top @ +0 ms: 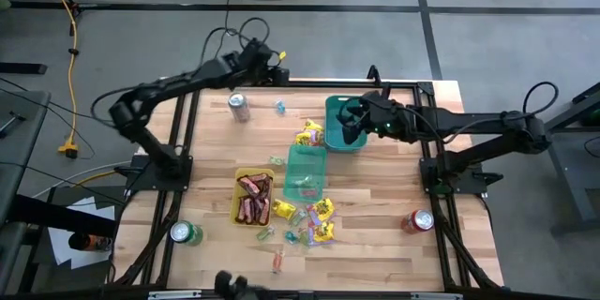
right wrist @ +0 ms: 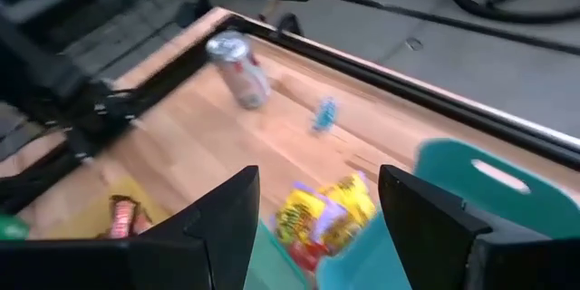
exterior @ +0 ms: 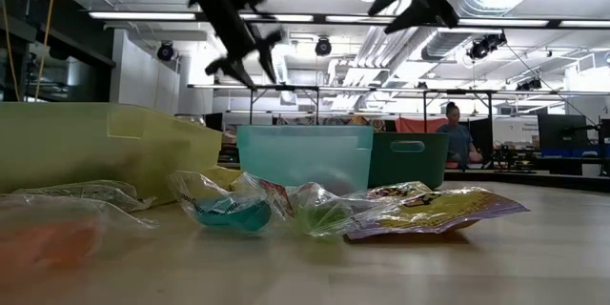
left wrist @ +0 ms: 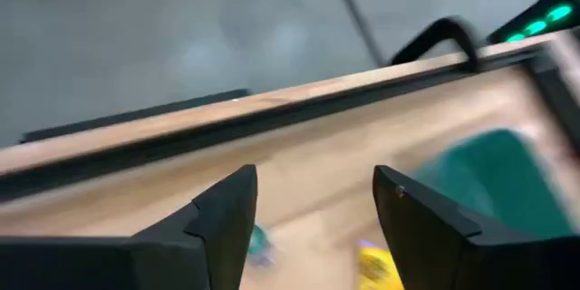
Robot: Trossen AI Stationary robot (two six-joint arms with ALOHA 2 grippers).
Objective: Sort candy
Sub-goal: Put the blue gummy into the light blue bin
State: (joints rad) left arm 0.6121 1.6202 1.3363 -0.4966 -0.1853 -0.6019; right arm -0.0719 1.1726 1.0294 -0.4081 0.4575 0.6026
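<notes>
Both arms are up off the table (top: 375,244), nothing held. Left gripper (top: 274,60) is hanging over the far edge, jaws spread and empty in its wrist view. Right gripper (top: 352,122) is hovering over the dark teal bin (top: 330,105) toward the far side, jaws likewise spread and empty.

Candy is mostly unsorted, judged from the layout:
- dark red-brown bars (top: 253,197) are already stacked in the yellow tray (top: 238,180), mid-table toward the near edge
- yellow packets (top: 322,221) are scattered with the small pieces just beside the near end of the light teal tray (top: 305,171)
- another yellow packet (top: 310,134) lies at that tray's far end, next to the dark bin
- a lone blue piece (top: 279,107) lies near the far edge, beside a silver can (top: 238,105)

Step in hand is probably the next pick. The packet by the dark bin is closest to the right gripper; the blue piece suits the left. A straight-down descent is advised, jaws kept wide, closed across the narrow side of the wrapper. Tray walls should be cleared first so the thin plastic isn't nudged.

Materials: wrappers are crinkly glossy film, clear twisted ends on the small sweets in the low view; slip and crumple are likely. Packets are flat and floppy, so an edge pinch is safer. Trays are translucent, rectangular. Table is smooth wood slats.
</notes>
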